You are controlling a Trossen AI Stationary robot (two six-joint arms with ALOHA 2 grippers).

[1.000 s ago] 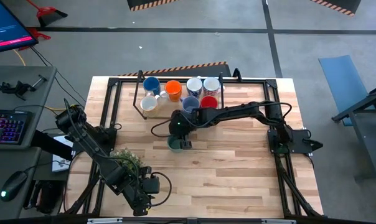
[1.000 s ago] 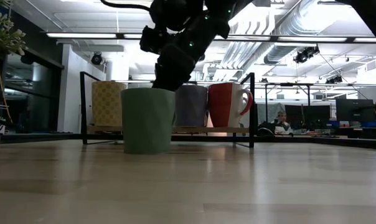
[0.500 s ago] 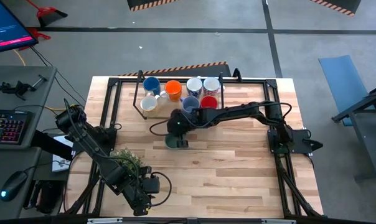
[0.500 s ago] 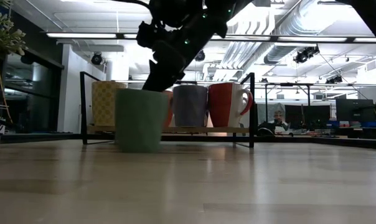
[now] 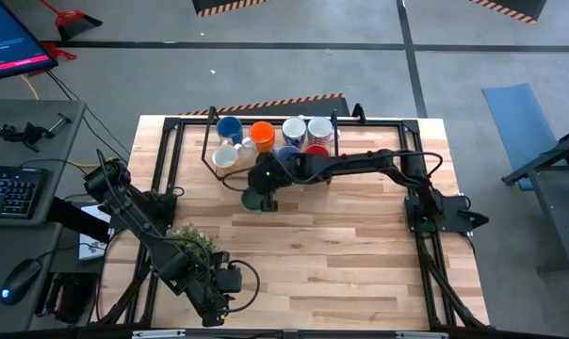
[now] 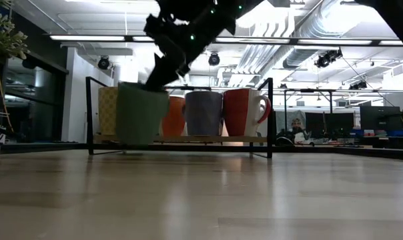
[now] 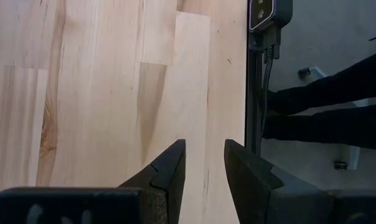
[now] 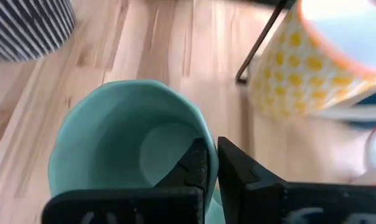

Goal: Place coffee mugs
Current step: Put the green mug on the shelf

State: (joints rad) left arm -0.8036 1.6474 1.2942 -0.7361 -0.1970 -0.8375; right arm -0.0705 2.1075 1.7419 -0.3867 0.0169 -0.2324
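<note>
While the green mug [image 6: 140, 115] hangs tilted off the table, clamped by its rim in the right gripper [image 8: 211, 163], you are mid-carry toward the rack [image 6: 180, 139].

You hold it just in front of the rack's near edge, beside the yellow-patterned mug [image 8: 300, 74]; the orange mug [image 6: 174, 115], slate-blue mug [image 6: 204, 113] and red mug [image 6: 241, 111] already stand there. Next you need to level the mug, clear the rail and find a free spot. The left gripper [image 7: 203, 163] waits at the table's near edge, fingers apart and empty.

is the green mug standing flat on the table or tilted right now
Tilted and lifted. In the low view the green mug leans, its base clear of the table, its rim pinched by the right gripper.
</note>
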